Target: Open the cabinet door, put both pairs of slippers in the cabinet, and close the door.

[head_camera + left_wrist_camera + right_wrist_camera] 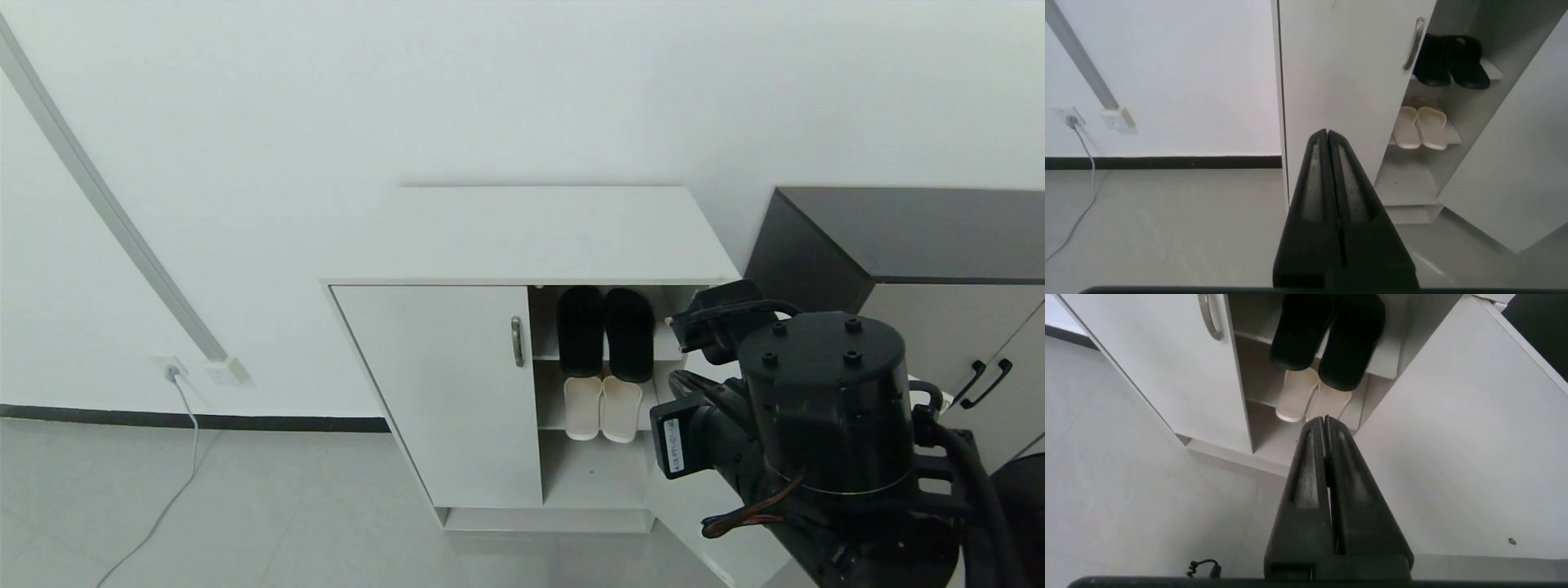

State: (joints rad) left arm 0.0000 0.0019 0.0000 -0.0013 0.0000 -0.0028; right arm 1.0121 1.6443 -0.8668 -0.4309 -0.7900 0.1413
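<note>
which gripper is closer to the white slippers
Right. The right gripper is just in front of the white slippers, at the cabinet's open side; the left gripper is farther back, facing the closed door.

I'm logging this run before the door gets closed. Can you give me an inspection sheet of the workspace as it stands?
Surface: grey tiled floor.
Job's things: white cabinet; left door closed, right door open; black slippers on upper shelf, white slippers on the shelf below.
Clutter: nothing seen.
Grippers: left gripper shut, empty; right gripper shut, empty, before the open compartment.
Cables: grey cable from wall socket down onto the floor.
Surroundings: white wall, dark-topped cabinet.
</note>
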